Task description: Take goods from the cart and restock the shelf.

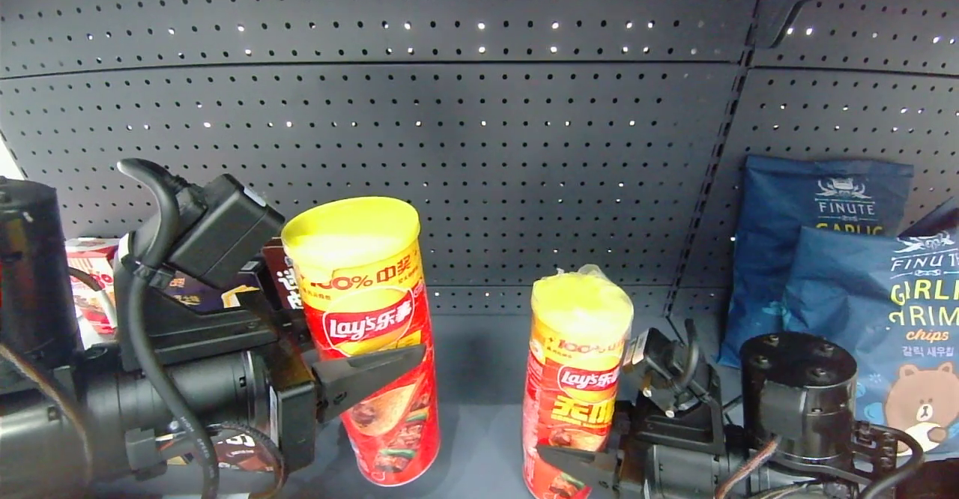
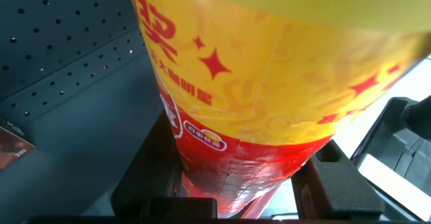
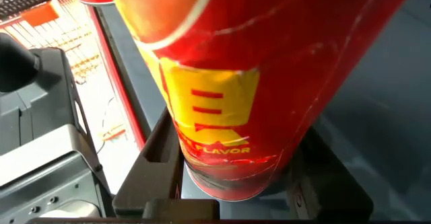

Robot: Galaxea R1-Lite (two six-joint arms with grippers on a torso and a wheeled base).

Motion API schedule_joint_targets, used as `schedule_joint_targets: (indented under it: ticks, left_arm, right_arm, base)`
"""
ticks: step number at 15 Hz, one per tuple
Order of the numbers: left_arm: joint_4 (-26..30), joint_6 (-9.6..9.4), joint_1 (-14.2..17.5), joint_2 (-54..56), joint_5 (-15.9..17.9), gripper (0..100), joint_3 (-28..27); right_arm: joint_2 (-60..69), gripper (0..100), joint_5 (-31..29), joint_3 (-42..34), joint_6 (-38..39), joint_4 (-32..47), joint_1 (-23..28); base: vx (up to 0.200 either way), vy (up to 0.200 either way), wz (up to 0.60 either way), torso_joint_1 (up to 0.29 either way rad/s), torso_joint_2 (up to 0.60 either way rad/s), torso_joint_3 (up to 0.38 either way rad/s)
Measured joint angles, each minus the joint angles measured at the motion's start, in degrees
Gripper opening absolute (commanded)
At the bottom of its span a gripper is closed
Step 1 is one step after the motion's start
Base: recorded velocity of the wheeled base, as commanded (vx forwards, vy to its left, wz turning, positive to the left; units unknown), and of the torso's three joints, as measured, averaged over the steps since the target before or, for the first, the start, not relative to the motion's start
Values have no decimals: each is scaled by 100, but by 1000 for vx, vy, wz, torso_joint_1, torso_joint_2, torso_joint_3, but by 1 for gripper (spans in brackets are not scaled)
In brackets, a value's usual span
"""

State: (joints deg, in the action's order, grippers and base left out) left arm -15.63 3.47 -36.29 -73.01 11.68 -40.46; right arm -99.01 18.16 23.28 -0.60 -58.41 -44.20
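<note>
Two red-and-yellow chips cans with yellow lids stand upright over the grey shelf floor (image 1: 479, 379). My left gripper (image 1: 374, 394) is shut on the taller-looking left can (image 1: 359, 312) at mid-height, one black finger (image 1: 367, 375) lying across its front. In the left wrist view the same can (image 2: 269, 83) sits between the left gripper (image 2: 236, 183) jaws. My right gripper (image 1: 581, 454) is shut on the lower part of the right can (image 1: 577, 364); its bottom is cut off by the view's edge. The right wrist view shows that can (image 3: 269, 69) clamped in the right gripper (image 3: 229, 177).
Blue chip bags (image 1: 861, 274) lean against the pegboard back wall (image 1: 479, 154) at the right. Small boxes (image 1: 94, 282) stand at the far left behind my left arm. Open shelf floor lies between and behind the two cans.
</note>
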Motion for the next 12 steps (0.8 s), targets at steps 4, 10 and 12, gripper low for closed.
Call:
schedule_joint_targets:
  ticks: [4,10,12]
  left_arm:
    - [0,0,7,-28,0,0,4]
    - [1,2,7,-55,4,0,9]
    - [1,2,7,-55,4,0,11]
  right_arm:
    - [-101,100,-5,-74,-5,-71,0]
    - [-115,100,-108,-184,-22,-57,-4]
    - [-85,100,-227,-250,-29,-52,-4]
  base:
    - [0,0,0,0,0,0]
    - [0,0,0,0,0,0]
    - [0,0,0,0,0,0]
